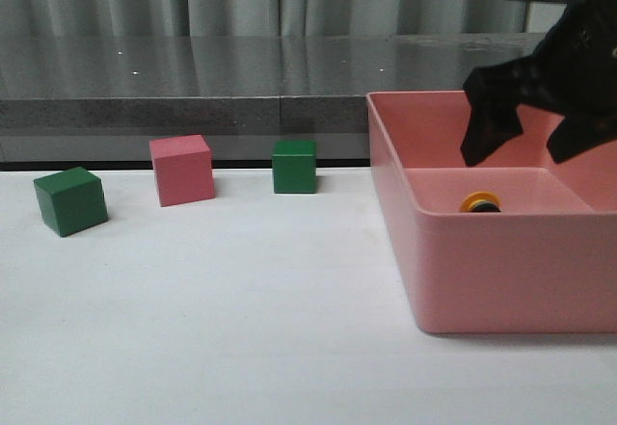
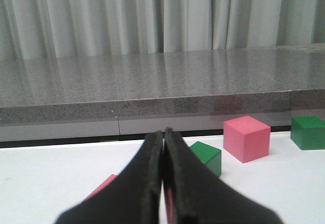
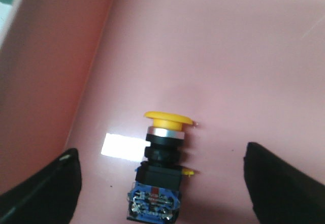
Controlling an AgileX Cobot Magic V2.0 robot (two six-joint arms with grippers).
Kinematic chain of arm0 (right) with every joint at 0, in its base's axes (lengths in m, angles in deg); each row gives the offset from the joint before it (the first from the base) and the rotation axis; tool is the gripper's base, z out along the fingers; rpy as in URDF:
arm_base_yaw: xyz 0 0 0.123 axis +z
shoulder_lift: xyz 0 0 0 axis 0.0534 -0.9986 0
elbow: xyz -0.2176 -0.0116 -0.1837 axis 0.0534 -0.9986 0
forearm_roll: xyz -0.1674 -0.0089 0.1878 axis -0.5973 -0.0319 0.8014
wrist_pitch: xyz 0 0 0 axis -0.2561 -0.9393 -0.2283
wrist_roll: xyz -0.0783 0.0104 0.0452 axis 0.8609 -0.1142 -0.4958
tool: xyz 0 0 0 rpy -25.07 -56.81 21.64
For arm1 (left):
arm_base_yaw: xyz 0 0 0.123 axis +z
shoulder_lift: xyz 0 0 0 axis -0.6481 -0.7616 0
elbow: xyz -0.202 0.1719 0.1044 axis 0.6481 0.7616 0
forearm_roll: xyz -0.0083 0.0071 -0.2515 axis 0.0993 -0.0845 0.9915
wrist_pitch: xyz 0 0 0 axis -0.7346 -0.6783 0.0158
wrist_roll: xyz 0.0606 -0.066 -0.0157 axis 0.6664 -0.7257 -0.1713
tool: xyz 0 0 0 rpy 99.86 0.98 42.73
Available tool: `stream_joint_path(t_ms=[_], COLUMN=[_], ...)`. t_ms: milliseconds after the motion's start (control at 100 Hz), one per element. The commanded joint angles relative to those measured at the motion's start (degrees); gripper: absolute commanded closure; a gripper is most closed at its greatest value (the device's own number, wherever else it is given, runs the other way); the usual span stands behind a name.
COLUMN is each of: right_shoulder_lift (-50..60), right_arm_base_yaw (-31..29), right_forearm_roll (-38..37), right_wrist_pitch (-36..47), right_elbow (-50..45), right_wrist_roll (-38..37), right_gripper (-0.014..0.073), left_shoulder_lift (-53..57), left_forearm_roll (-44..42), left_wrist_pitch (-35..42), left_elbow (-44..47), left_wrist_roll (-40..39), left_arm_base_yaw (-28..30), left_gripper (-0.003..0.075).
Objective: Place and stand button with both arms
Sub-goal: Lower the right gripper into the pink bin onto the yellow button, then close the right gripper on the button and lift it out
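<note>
The button (image 1: 479,202) lies on its side on the floor of the pink bin (image 1: 501,271). Only its yellow cap and part of its black body show over the bin wall in the front view. In the right wrist view the button (image 3: 158,183) shows yellow cap, silver collar, black body and blue base. My right gripper (image 1: 525,146) hangs open above it inside the bin. In the right wrist view its two fingers stand on either side of the button, apart from it, with the gripper (image 3: 161,155) centred over it. My left gripper (image 2: 163,183) is shut and holds nothing. It is out of the front view.
A green cube (image 1: 69,200), a pink cube (image 1: 181,169) and a second green cube (image 1: 294,166) stand on the white table (image 1: 241,329). The left wrist view shows them too, plus a pink object (image 2: 101,186) partly hidden behind the fingers. A grey ledge (image 1: 193,78) runs along the back.
</note>
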Motion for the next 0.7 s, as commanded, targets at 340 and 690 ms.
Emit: stream_joint_path(t_ms=[340,690], right_shoulder_lift=[-7.03,-4.52], right_arm_base_yaw=[0.08,0.08], right_forearm_roll=[0.37,1.19], right_wrist_pitch=[2.80,-0.13], right_elbow=[1.85,3.18], right_wrist_roll=[0.63,0.63], right_gripper=[0.0058,0.0595], left_shoulder_lift=[1.68,1.68], left_forearm_roll=[0.03,0.03], left_wrist_pitch=[4.38,4.38], left_elbow=[2.55,2.55], left_wrist_roll=[-0.44,-0.44], left_arm_base_yaw=[0.10,0.10], left_gripper=[0.0740,0.0740])
